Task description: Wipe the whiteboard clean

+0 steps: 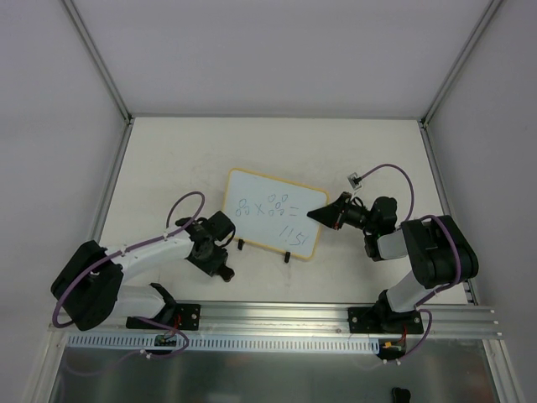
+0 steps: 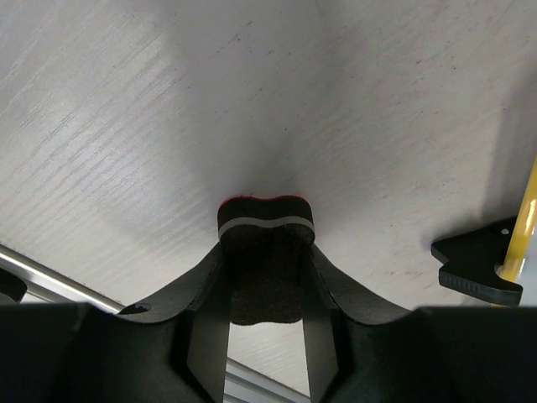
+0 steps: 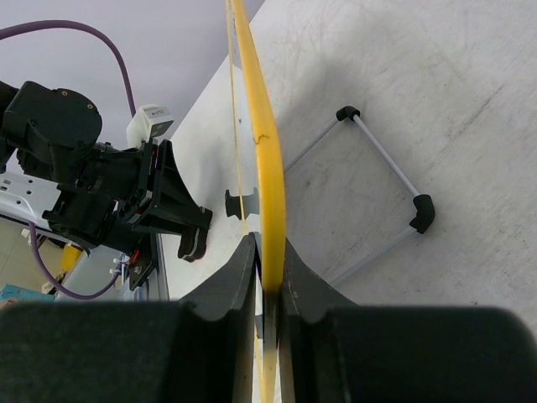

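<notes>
Leaning back on two black clip feet (image 1: 242,245), the whiteboard (image 1: 273,201) stands near the middle of the pale worktop (image 1: 168,151), its face turned up toward the top camera and its thin orange-yellow frame set at a slant. Dark handwriting covers the face: an upper row of small paired loops, a cross, more loops and an equals sign, and lower right a few strokes that may read "11 5!", though they are too small to be sure of. The right gripper (image 1: 325,214) is clamped on the board's right edge; in the right wrist view its fingers (image 3: 243,277) press on both sides of the yellow frame. Behind the board, that view shows a wire prop (image 3: 386,168) of white rods with black corner pieces lying on the worktop. The left gripper (image 1: 220,237) sits just left of the board's lower left corner and is closed on a black eraser (image 2: 266,252) with a white band and a red underside, held low over the worktop; whether it touches cannot be told. One clip foot appears beside it in the left wrist view.
</notes>
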Controlling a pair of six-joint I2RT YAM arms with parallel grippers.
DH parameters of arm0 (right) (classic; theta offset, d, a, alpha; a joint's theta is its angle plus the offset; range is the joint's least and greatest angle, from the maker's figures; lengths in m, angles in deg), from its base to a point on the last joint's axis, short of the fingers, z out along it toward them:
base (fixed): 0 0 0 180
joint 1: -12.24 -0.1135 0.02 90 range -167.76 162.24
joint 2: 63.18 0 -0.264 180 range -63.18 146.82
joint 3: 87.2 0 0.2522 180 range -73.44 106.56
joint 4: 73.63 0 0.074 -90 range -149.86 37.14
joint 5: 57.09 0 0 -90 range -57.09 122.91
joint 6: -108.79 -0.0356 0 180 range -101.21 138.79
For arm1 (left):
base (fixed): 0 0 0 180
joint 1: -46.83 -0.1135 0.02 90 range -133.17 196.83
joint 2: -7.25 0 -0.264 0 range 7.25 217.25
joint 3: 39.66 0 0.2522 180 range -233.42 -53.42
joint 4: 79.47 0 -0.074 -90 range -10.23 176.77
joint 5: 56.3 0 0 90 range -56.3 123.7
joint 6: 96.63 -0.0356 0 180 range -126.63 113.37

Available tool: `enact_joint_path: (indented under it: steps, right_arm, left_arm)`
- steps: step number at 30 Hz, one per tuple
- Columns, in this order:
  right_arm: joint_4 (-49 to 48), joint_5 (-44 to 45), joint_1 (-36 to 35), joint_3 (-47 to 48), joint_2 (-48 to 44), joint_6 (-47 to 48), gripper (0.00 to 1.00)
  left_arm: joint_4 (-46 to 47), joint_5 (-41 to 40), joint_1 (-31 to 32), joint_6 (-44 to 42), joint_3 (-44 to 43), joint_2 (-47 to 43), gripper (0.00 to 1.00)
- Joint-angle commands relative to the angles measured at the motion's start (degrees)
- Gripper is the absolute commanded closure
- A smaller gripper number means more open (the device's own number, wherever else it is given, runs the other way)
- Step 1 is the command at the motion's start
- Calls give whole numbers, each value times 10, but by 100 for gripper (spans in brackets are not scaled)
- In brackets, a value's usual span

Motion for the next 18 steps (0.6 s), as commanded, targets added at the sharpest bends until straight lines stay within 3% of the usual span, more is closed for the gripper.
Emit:
enact_joint_path:
  steps: [1, 5, 6, 9, 18]
  right_arm:
    - [-106, 17, -1, -3, -12, 57, 100]
    - [-105, 17, 0, -3, -12, 57, 100]
    - [-105, 17, 0, -4, -11, 57, 100]
    - [-106, 17, 0, -3, -10, 57, 100]
    - [-105, 17, 0, -2, -10, 56, 100]
  left_arm:
    - [26, 16, 8, 12, 12, -8, 74]
    - [28, 19, 8, 5, 16, -20, 85]
    - [26, 16, 8, -1, 16, -31, 92]
    - [27, -2, 8, -34, 14, -62, 98]
    - [25, -87, 8, -207, -37, -114, 100]
